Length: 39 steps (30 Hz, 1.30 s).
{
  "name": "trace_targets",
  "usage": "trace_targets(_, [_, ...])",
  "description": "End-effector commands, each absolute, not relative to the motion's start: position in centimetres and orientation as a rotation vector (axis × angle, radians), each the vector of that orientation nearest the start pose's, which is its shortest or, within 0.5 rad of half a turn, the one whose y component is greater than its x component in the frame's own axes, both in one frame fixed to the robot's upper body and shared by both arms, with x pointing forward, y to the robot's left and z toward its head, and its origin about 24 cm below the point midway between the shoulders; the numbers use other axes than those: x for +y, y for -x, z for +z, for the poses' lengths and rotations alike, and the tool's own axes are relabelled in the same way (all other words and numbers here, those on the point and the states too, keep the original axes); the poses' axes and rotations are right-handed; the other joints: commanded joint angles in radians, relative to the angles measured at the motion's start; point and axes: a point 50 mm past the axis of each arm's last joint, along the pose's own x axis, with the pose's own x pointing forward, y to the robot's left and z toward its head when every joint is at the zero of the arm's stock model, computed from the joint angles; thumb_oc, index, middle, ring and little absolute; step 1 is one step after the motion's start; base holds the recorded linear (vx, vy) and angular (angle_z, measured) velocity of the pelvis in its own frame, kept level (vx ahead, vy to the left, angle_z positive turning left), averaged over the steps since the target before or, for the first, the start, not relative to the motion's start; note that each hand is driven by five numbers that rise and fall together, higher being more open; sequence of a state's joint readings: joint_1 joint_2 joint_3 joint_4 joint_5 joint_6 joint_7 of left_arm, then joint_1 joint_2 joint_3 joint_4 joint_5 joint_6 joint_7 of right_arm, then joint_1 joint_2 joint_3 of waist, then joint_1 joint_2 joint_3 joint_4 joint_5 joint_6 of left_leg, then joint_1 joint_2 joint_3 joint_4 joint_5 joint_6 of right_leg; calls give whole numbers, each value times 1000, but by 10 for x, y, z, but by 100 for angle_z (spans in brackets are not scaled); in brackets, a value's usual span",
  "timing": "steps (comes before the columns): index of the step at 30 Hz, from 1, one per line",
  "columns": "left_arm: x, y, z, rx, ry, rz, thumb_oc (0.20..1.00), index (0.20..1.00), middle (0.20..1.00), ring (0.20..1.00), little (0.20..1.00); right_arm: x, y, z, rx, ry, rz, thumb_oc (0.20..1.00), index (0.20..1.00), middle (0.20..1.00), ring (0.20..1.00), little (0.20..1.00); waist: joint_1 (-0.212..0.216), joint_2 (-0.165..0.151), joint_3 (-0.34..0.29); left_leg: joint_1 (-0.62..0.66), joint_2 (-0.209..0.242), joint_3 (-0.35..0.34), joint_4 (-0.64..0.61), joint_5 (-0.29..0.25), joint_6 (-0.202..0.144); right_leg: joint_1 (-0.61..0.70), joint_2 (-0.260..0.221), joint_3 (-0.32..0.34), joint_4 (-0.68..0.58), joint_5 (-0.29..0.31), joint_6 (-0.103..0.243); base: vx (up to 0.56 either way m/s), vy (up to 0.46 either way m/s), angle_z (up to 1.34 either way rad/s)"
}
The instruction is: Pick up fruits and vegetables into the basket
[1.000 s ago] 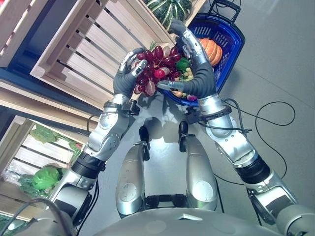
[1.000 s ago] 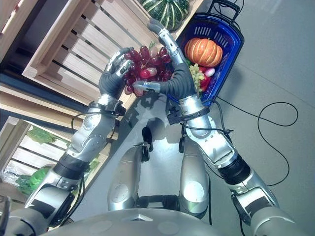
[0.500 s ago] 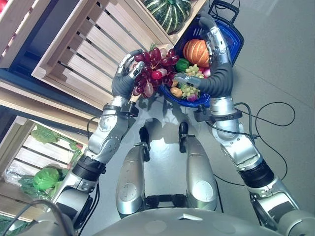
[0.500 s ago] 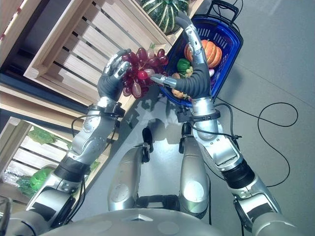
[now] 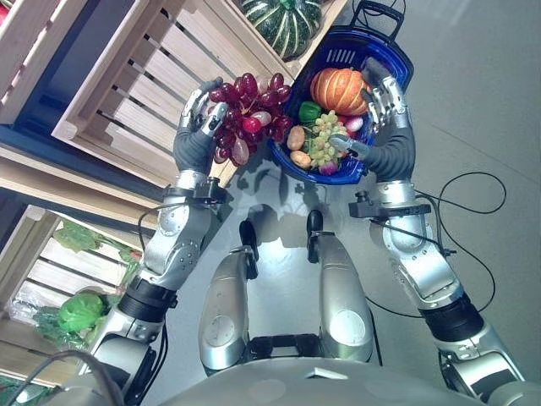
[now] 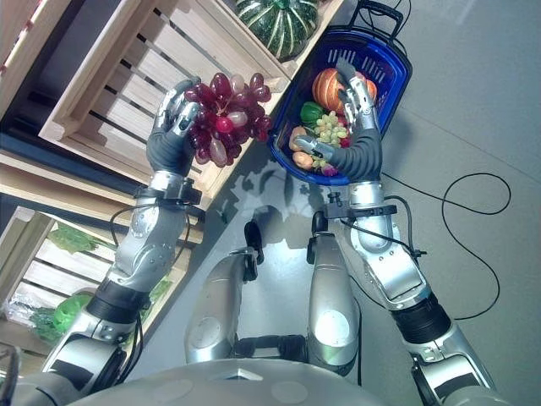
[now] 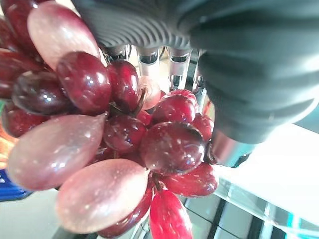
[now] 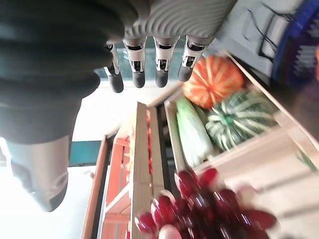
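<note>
Currently the left robot hand (image 5: pixel 196 135) has its fingers curled round a bunch of red grapes (image 5: pixel 245 114), held up in the air just beside the blue basket (image 5: pixel 390 61), between it and the slatted wooden crate (image 5: pixel 127 93). The left wrist view shows the grapes (image 7: pixel 114 144) packed tight against the palm, so the grip looks firm. The right robot hand (image 5: pixel 385 127) is at the basket's near right rim with fingers straight and spread, holding nothing; its own wrist view shows the fingers (image 8: pixel 149 69) extended.

The basket already holds an orange pumpkin (image 5: pixel 338 85), a green pepper (image 5: pixel 309 111), green grapes (image 5: pixel 325 139) and some small pieces near the front rim. A striped green squash (image 5: pixel 283 21) sits on the shelf beyond.

Step in hand, as I judge it: carry the red grapes over the basket and drop them in. To do it well:
- move the left robot hand sideways until the whole bunch is past the rim, not just the hand, since the bunch hangs toward the basket side
- aim for the near-left part, the pumpkin fills the far end
- lower before letting go so loose grapes don't bounce out
- keep the right robot hand clear of the drop path, or steadying the rim

Main risk: trailing grapes catching the rim and spilling onto the floor.
</note>
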State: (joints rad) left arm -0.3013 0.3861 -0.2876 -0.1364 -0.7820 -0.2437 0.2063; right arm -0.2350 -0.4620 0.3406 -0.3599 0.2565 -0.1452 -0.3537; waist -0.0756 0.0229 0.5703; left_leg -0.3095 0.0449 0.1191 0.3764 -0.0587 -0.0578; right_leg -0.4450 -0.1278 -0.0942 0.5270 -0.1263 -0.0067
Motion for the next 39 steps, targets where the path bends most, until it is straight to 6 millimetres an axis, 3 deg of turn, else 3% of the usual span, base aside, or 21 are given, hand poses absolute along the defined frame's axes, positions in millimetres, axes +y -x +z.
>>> trace_targets(1, [135,-264,199,-666,462,-317,200,200,200,200,200,-107,-242,192,-645,-110,352,1000,1000,1000,1000,1000,-8,18,-50,17,-77,61,31,-110,103,69,13,-51,-37,-41,26,-14,-36,1])
trace_targets(7, [119,-269,200,-633,408,-371,200,200,200,200,200,-82,-246,194,-573,-254,506,1000,1000,1000,1000,1000,9,16,-50,18,-82,46,31,-103,104,78,13,-61,-36,-37,24,4,-15,3])
trace_targets(13, [108,-272,202,-616,337,-405,200,200,200,200,200,-71,-251,198,-563,-271,516,1000,1000,1000,1000,1000,17,15,-50,23,-84,39,33,-101,106,86,12,-66,-35,-33,24,10,-19,9])
trace_targets(26, [95,-272,207,-651,189,-436,200,200,200,200,200,-76,-263,194,-535,-254,391,1000,1000,1000,1000,1000,20,4,-50,28,-82,41,22,-97,111,97,21,-64,-57,-17,28,1,-5,1])
trace_targets(34, [103,-273,211,-655,260,-373,200,200,200,200,200,-98,-247,225,-891,-34,168,1000,1000,1000,1000,1000,7,6,-50,40,-81,46,10,-99,112,105,25,-57,-69,-14,34,3,17,0])
trace_targets(39, [111,-272,212,-662,304,-315,200,200,200,200,200,-106,-241,234,-974,29,84,1000,1000,1000,1000,1000,3,11,-50,46,-83,45,8,-103,112,107,24,-51,-69,-16,33,6,25,-1])
